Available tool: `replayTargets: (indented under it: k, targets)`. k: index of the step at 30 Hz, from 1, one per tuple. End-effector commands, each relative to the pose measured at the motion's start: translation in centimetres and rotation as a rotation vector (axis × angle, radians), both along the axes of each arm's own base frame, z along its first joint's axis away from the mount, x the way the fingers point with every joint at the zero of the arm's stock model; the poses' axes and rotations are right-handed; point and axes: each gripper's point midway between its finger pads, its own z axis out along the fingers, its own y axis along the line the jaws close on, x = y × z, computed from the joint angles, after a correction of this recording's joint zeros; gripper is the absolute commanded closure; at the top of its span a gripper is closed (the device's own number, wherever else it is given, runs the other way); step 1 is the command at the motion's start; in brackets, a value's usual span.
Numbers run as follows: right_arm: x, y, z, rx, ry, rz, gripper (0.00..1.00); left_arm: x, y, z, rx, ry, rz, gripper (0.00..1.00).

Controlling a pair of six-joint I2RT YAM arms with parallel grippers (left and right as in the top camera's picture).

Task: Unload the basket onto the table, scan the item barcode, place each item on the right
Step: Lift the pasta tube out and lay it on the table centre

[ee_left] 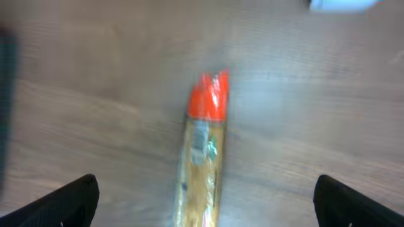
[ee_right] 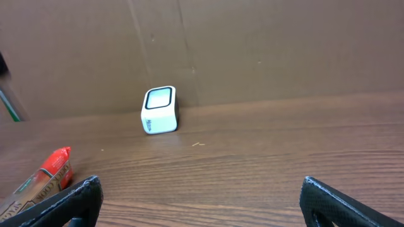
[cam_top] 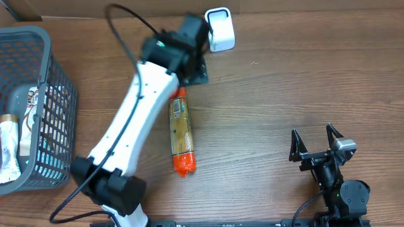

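The item is a long, narrow snack packet (cam_top: 181, 132) with orange ends, lying flat on the wooden table. In the blurred left wrist view the packet (ee_left: 203, 157) runs away from me, its orange tip farthest. My left gripper (ee_left: 205, 205) is open above it, with the fingers (ee_left: 69, 202) wide apart on either side and clear of the wrapper. From overhead, the left gripper (cam_top: 187, 74) hangs over the packet's far end, just in front of the white barcode scanner (cam_top: 219, 28). My right gripper (cam_top: 313, 132) is open with nothing between its fingers at the front right; its view shows the scanner (ee_right: 159, 110) far ahead.
A grey plastic basket (cam_top: 60, 101) with several packaged goods stands at the left edge. A cardboard wall (ee_right: 252, 44) closes off the back of the table behind the scanner. My left arm (cam_top: 136, 113) stretches diagonally across the table's left half.
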Motion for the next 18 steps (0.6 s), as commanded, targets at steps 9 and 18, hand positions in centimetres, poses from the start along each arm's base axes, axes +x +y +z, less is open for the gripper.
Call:
replayTargets:
  k: [9, 18]
  targets:
    - [0.0, 0.0, -0.3, -0.001, -0.001, 0.0, 0.0, -6.3, 19.8, 15.3, -0.036, -0.302, 0.411, 0.0]
    - [0.0, 0.0, -0.3, -0.001, -0.001, 0.0, 0.0, -13.7, 32.2, 13.3, -0.145, -0.277, 0.828, 0.0]
